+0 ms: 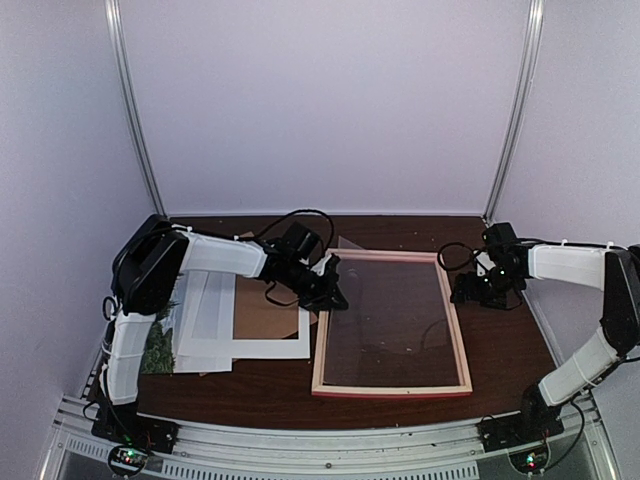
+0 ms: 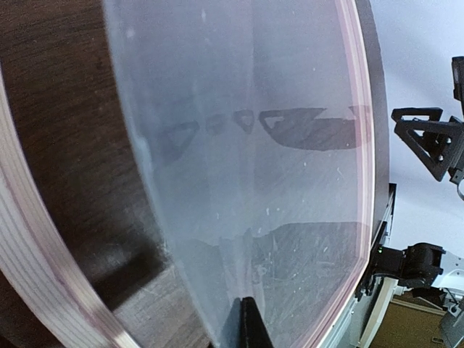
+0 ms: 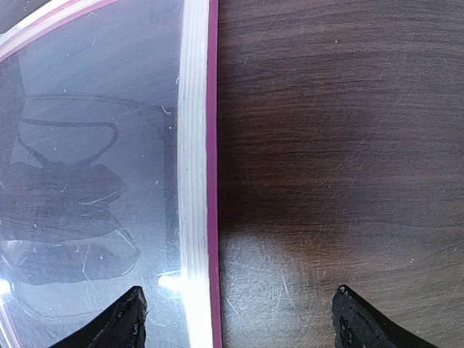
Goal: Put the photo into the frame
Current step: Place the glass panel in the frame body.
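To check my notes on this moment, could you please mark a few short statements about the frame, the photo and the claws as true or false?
1. The frame lies between the left claw and the right claw. True.
2. The photo is inside the frame. False: it lies far left, beyond the white mat.
3. The right claw is open. True.
4. The white mat lies right of the frame. False: it lies left of it.
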`<move>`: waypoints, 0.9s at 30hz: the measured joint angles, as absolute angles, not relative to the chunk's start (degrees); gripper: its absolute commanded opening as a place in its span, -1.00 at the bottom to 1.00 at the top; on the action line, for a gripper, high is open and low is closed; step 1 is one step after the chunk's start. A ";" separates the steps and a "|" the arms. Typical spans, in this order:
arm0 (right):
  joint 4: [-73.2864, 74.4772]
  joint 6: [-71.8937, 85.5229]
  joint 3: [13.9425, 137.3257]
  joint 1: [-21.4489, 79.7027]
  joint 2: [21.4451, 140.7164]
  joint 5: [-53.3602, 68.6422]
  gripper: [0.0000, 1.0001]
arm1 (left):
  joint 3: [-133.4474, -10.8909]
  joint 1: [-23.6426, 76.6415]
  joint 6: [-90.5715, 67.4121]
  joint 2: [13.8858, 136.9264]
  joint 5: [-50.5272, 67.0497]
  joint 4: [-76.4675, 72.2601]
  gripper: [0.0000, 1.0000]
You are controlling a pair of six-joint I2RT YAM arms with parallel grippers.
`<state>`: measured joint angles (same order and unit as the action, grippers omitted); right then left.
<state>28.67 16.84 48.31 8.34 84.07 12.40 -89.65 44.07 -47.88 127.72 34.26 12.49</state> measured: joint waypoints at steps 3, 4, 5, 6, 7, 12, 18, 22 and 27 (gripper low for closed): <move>28.67 16.84 48.31 8.34 84.07 12.40 0.75 | -89.30 44.07 -47.88 127.59 34.11 12.51 -1.00; 28.67 16.84 48.31 8.34 84.07 12.40 0.75 | -89.27 44.07 -47.88 127.55 34.09 12.51 -1.00; 28.67 16.84 48.31 8.34 84.07 12.40 0.75 | -89.25 44.07 -47.88 127.50 34.09 12.49 -1.00; 28.67 16.84 48.31 8.34 84.05 12.40 0.75 | -89.25 44.07 -47.88 127.44 34.06 12.49 -1.00; 28.67 16.84 48.31 8.34 84.07 12.40 0.75 | -89.23 44.07 -47.88 127.39 34.06 12.49 -1.00; 28.67 16.84 48.31 8.34 84.07 12.40 0.75 | -89.23 44.07 -47.88 127.28 34.06 12.49 -1.00; 28.67 16.84 48.31 8.34 84.05 12.40 0.76 | -88.77 44.07 -47.88 127.04 34.02 12.19 -1.00; 28.67 16.84 48.31 8.34 84.07 12.40 0.76 | -88.60 44.07 -47.88 126.98 33.93 12.08 -1.00; 28.67 16.82 48.31 8.34 84.07 12.40 0.76 | -88.49 43.97 -47.88 126.96 33.87 12.12 -1.00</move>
<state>28.67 16.82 48.31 8.34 84.07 12.40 -88.49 43.97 -47.88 126.96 33.87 12.12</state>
